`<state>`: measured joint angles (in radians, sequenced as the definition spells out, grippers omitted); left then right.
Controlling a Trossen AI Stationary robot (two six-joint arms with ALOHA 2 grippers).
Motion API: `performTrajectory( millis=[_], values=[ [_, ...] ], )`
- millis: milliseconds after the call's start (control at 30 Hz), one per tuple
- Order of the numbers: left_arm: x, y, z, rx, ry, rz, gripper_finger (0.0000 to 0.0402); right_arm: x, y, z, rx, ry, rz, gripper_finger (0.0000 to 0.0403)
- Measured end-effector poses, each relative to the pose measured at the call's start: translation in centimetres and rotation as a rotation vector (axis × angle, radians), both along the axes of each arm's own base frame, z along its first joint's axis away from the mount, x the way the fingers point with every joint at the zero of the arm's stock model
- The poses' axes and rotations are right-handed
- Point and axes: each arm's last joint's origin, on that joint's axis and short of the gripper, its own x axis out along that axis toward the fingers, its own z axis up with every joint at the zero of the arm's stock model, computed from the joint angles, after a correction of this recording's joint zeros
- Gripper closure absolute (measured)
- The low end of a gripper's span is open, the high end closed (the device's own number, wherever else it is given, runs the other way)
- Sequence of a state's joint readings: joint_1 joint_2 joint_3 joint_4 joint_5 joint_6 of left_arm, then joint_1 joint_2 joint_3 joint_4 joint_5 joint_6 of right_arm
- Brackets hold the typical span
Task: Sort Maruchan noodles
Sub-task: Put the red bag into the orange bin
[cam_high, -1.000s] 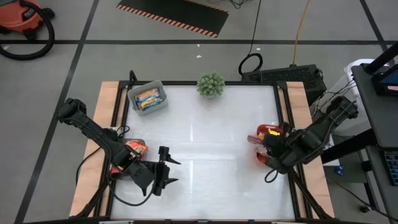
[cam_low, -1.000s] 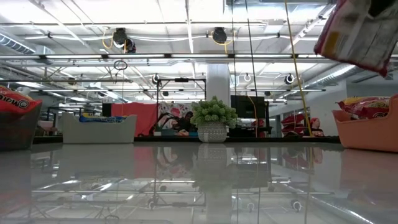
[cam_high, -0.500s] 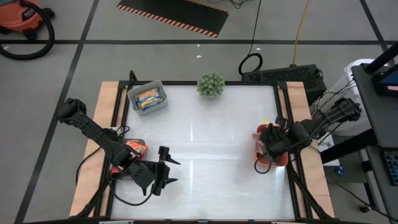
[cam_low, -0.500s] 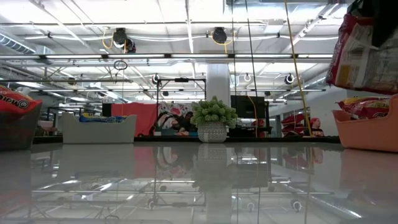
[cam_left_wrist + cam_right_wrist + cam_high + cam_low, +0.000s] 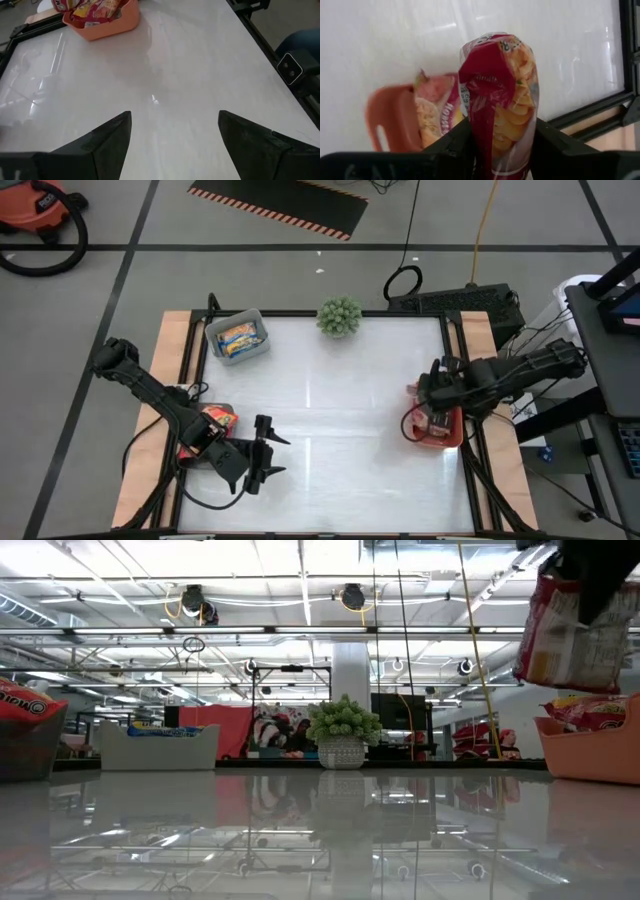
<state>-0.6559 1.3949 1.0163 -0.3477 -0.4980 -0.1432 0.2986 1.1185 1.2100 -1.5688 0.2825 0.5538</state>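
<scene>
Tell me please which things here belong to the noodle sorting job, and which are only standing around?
Part of the job:
- red noodle packet held by the right gripper above the orange bin
- grey bin with yellow packets
- dark bin with red packets
- left gripper, open, waiting

Only standing around:
- potted plant
- red vacuum on the floor

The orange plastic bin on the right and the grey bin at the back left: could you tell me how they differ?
The orange plastic bin sits at the table's right edge; the grey bin stands at the back left corner. The orange one holds red-and-white noodle packets, the grey one yellow-orange packets with blue. The right gripper holds a red packet above the orange bin; nothing hovers over the grey. Both are small open bins.
</scene>
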Motion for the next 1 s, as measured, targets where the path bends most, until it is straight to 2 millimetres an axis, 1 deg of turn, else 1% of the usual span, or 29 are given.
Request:
performTrajectory(
  millis=[67, 233, 300, 400, 533, 800, 1000],
  values=[
    [0.0, 0.0, 0.0, -0.008, 0.0, 0.005, 0.0098, -0.1, -0.1, -0.9, 0.0, 0.045, 0.009, 0.0277],
    [0.0, 0.0, 0.0, -0.024, 0.001, 0.015, 0.0098, -0.9, -0.2, -4.4, 0.053, 0.211, 0.007, 0.0277],
    [0.0, 0.0, 0.0, -0.022, 0.001, 0.014, 0.0098, -1.3, -0.3, -5.5, 0.058, 0.26, -0.031, 0.0277],
    [0.0, 0.0, 0.0, -0.019, 0.001, 0.012, 0.0098, -1.8, -0.3, -6.6, 0.064, 0.307, -0.095, 0.0276],
    [0.0, 0.0, 0.0, -0.02, 0.001, 0.014, 0.0098, -2.0, -0.2, -7.0, 0.072, 0.312, -0.123, 0.0261],
    [0.0, 0.0, 0.0, -0.03, 0.001, 0.021, 0.0098, -1.9, 0.2, -6.8, 0.127, 0.312, -0.151, 0.0211],
    [0.0, 0.0, 0.0, -0.038, 0.001, 0.026, 0.0098, -2.0, 0.5, -6.8, 0.237, 0.34, -0.271, 0.02]
  ],
)
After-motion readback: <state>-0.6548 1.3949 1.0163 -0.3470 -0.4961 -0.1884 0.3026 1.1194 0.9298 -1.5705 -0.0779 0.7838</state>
